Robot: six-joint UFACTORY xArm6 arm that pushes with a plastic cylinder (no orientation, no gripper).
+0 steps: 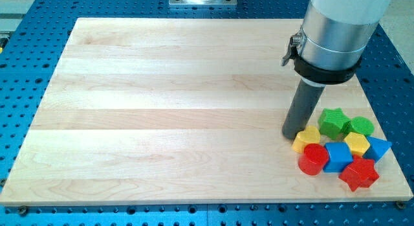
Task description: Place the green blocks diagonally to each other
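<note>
A green star block (333, 122) and a green round block (359, 127) lie side by side at the view's right, the round one to the right of the star. My tip (290, 134) rests on the board just left of the green star and touches the upper left of a yellow block (306, 138).
The blocks form one tight cluster near the board's bottom right corner: a red cylinder (313, 159), a blue cube (337, 156), a yellow block (356, 144), a blue triangle (378, 148) and a red star (359, 174). The wooden board (162, 109) ends close below and right of them.
</note>
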